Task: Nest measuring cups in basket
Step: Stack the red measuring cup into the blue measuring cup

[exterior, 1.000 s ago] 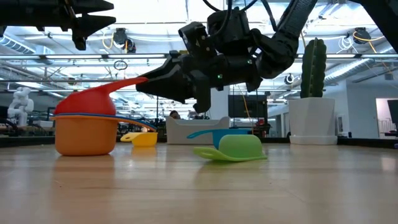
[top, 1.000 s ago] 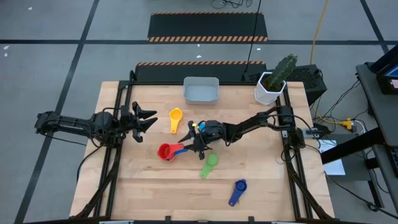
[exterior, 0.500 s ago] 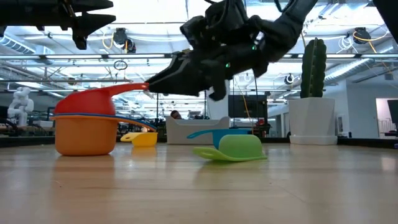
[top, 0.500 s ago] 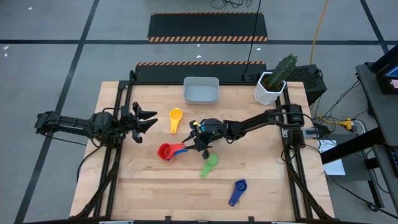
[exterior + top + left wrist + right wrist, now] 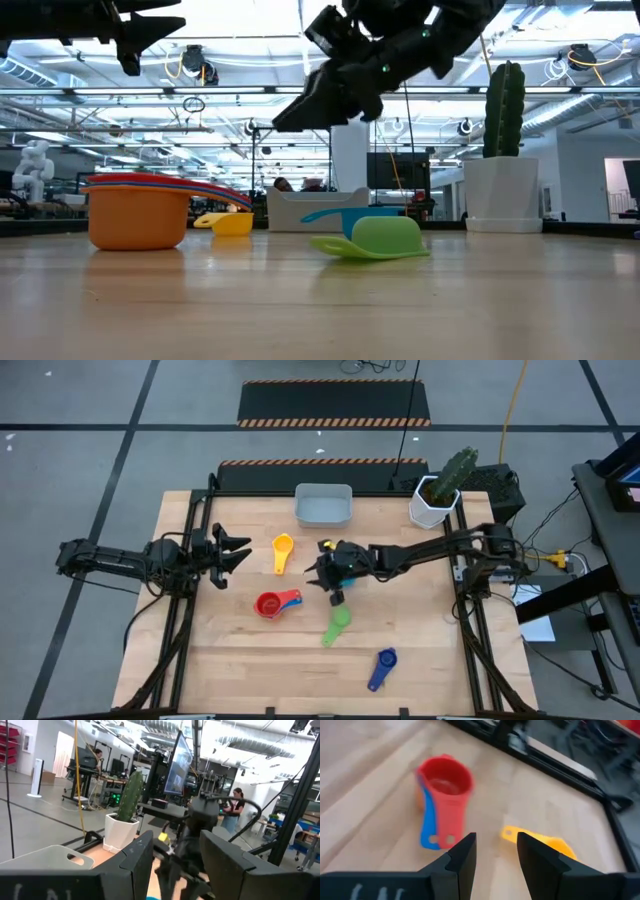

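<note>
The nested stack of cups [image 5: 270,603] sits on the wooden table [image 5: 250,660] left of centre, with the red cup [image 5: 444,782] on top, a blue one under it and an orange cup [image 5: 137,218] at the bottom. Its handles lie flat and point toward the table's right side, so its long axis runs nearly left to right. The right gripper [image 5: 322,567] hangs in the air just right of and behind the stack, aimed leftward, with its fingers [image 5: 462,855] parted by a modest gap and nothing between them. The yellow cup [image 5: 282,550] lies behind the stack with its bowl toward the far edge and its handle toward the near edge. The green cup [image 5: 337,623] lies upside down to the right of the stack, its long axis slanting toward the near left. The dark blue cup [image 5: 382,664] lies near the front edge, its handle slanting toward the near left too. The basket [image 5: 323,506] stands at the far edge, its long side running left to right. The left gripper [image 5: 238,552] waits above the table's left edge, pointing right, partly open and holding nothing.
</note>
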Available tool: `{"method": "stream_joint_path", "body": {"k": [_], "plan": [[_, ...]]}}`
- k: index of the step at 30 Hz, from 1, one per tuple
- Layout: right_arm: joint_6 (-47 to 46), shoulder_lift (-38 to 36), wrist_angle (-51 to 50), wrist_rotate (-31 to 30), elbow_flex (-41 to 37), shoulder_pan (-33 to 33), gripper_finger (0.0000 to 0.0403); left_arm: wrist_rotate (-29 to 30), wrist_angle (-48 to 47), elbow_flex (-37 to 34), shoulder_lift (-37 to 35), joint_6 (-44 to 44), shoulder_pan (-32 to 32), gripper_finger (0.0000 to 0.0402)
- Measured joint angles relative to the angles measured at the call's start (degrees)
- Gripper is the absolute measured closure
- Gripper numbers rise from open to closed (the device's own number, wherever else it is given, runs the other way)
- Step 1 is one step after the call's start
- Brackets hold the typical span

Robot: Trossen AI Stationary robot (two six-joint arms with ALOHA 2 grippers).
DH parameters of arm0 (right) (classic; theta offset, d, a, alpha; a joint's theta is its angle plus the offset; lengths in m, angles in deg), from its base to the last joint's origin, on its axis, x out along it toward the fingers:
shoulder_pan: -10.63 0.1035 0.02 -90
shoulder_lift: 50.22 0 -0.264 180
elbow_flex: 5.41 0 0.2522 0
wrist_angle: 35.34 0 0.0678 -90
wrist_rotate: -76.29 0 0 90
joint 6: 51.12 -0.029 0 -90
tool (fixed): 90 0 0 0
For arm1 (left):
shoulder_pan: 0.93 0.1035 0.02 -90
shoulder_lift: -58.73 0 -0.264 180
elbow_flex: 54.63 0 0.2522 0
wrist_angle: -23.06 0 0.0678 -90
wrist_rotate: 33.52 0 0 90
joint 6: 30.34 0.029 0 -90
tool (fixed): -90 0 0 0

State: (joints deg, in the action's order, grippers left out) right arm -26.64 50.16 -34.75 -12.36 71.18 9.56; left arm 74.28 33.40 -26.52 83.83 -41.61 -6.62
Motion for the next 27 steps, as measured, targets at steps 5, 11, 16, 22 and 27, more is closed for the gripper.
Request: {"method": "stream_joint_path", "body": {"k": [5, 11, 16, 22, 27], "plan": [[-6.8, -2.2, -0.8, -4.1, 0.0, -0.4, 0.0266, 0.0, 0.0, 0.0, 0.0, 0.0, 0.0, 0.0238], [-12.2, -0.1, -0.4, -0.2, 0.4, -0.7, 0.0265, 0.0, 0.0, 0.0, 0.0, 0.4, 0.0, 0.0238], [-16.1, 4.1, 2.0, 7.6, 2.0, -0.8, 0.0246, 0.6, 1.1, 0.0, 0.0, 1.8, 0.0, 0.0238], [-18.7, 9.4, 2.1, 10.7, 6.5, 0.1, 0.0156, 0.7, 2.6, 0.0, 0.0, 3.1, 0.6, 0.0238], [-20.8, 13.3, 6.6, 10.8, 8.4, 0.8, 0.0076, 0.7, 2.4, 0.0, 0.0, 3.3, 1.7, 0.0238]]}}
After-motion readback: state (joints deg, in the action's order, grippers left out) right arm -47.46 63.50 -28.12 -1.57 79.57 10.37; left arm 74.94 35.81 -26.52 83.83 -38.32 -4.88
